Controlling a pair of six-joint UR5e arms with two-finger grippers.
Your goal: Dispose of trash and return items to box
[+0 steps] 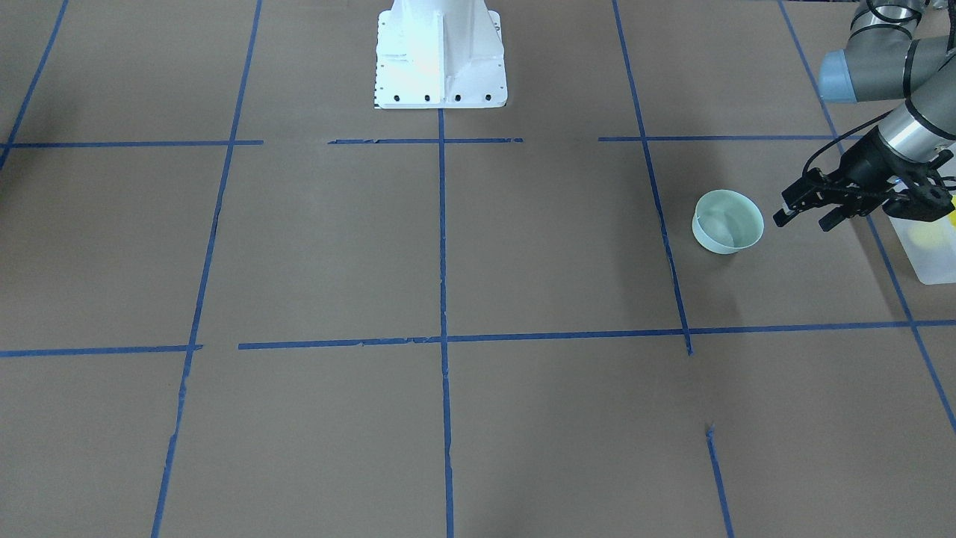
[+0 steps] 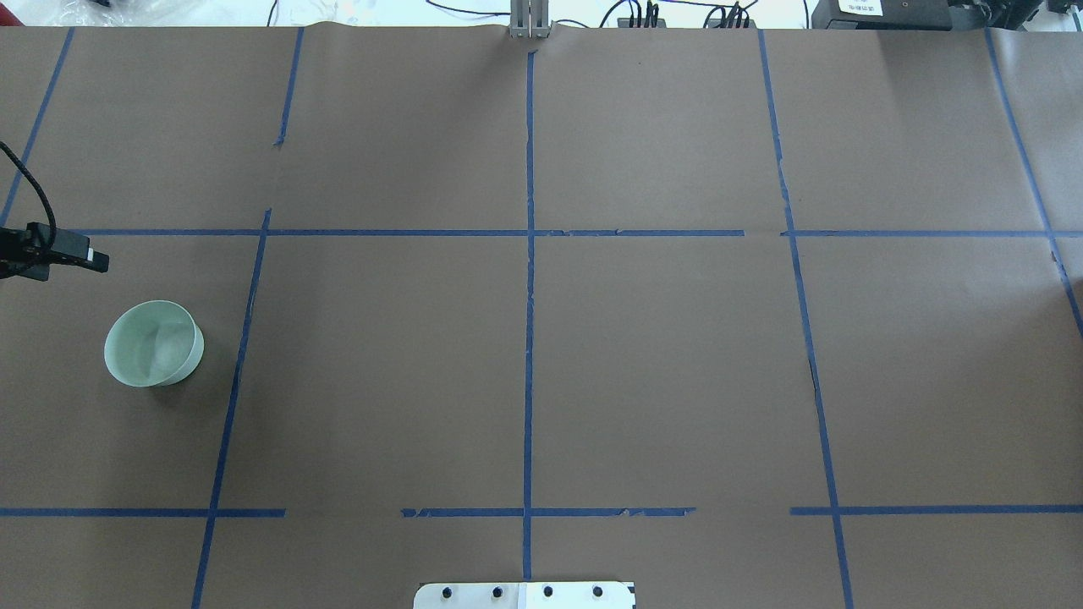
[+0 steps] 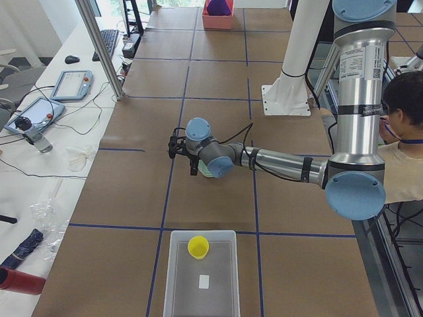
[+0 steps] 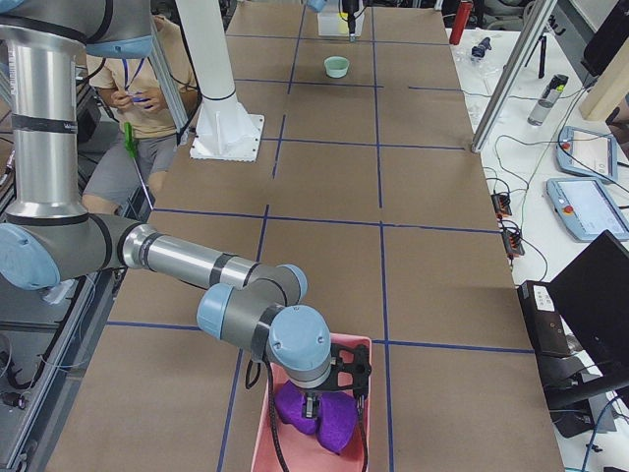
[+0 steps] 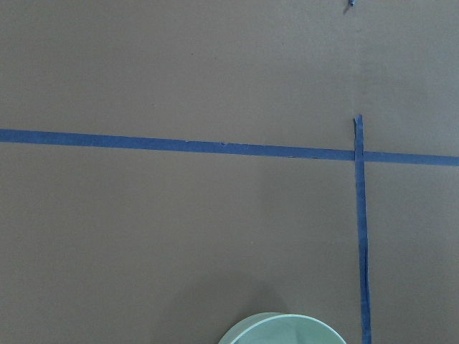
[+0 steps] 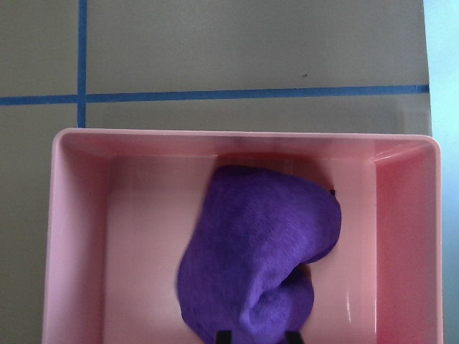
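A small yellow cup (image 3: pixel 198 246) stands inside the translucent white box (image 3: pixel 173 284) at the table's left end; the box also shows at the right edge of the front view (image 1: pixel 937 269). My left gripper (image 1: pixel 805 219) is open and empty, low over the table between the box and a pale green bowl (image 1: pixel 728 222), apart from both. The bowl also shows in the overhead view (image 2: pixel 154 342) and at the bottom of the left wrist view (image 5: pixel 283 331). My right gripper (image 6: pixel 256 335) is at the far end, its fingertips opening above a purple cloth (image 6: pixel 258 236) in a pink bin (image 6: pixel 244 137).
The white robot base (image 1: pixel 441 60) stands at the table's middle back edge. Blue tape lines cross the brown paper table cover (image 2: pixel 660 364). A person (image 3: pixel 403 152) sits beside the robot. Tablets and cables lie on the side bench (image 3: pixel 39 112).
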